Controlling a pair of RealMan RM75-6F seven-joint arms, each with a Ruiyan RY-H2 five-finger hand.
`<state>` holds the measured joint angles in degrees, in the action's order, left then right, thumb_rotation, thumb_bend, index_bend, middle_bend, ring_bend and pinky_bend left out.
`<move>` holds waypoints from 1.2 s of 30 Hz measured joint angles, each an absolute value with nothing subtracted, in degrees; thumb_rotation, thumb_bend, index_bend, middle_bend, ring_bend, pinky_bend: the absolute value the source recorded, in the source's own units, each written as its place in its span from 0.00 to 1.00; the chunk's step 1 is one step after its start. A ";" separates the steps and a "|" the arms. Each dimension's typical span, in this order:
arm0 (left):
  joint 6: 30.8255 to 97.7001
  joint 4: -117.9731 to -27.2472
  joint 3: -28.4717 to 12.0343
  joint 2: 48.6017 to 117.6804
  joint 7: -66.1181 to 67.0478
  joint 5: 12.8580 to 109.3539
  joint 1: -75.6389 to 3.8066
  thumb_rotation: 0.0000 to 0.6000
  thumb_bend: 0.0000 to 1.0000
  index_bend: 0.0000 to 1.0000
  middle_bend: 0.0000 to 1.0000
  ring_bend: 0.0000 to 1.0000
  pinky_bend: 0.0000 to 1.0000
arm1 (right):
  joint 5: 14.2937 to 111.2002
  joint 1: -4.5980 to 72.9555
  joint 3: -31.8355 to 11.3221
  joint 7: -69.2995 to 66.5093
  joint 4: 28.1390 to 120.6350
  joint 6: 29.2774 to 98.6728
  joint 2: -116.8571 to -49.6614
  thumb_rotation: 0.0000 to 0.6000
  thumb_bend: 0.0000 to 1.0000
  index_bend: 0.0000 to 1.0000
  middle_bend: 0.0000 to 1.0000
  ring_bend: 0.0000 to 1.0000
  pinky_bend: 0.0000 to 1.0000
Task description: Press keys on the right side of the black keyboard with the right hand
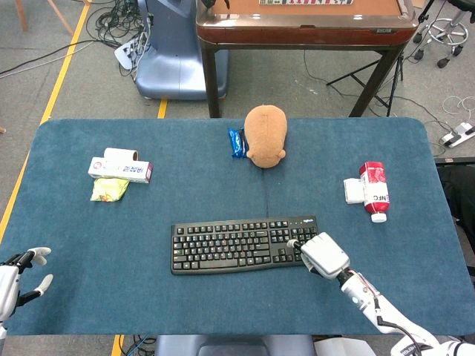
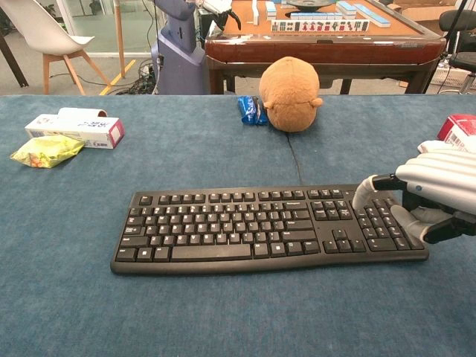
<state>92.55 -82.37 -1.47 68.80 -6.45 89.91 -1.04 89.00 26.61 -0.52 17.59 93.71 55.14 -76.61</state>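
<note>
right hand (image 1: 323, 254) over keyboard's (image 1: 237, 245) right end

The head view looks steeply down from high above the near edge, taking in the whole desk (image 1: 223, 297) and floor beyond. The chest view sits low and close, facing down at a slant across the desk (image 2: 186, 312). Both share the keyboard (image 1: 237, 245) (image 2: 245, 227) and the plush (image 1: 265, 136) (image 2: 290, 93).
</note>
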 measured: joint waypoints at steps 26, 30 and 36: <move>91.56 -81.69 -1.90 68.68 -7.66 88.59 -1.05 1.00 0.22 0.38 0.51 0.49 0.66 | 79.10 31.18 -0.57 26.75 94.44 49.92 -81.05 1.00 0.88 0.30 1.00 1.00 1.00; 91.57 -81.60 -1.90 68.69 -7.76 88.59 -1.04 1.00 0.22 0.38 0.51 0.49 0.66 | 78.56 31.46 -0.17 27.35 94.52 49.94 -81.18 1.00 0.88 0.30 1.00 1.00 1.00; 91.64 -81.48 -1.85 68.72 -7.73 88.70 -0.99 1.00 0.22 0.38 0.51 0.49 0.66 | 78.52 31.32 0.63 28.13 95.72 51.10 -80.41 1.00 0.88 0.30 1.00 1.00 1.00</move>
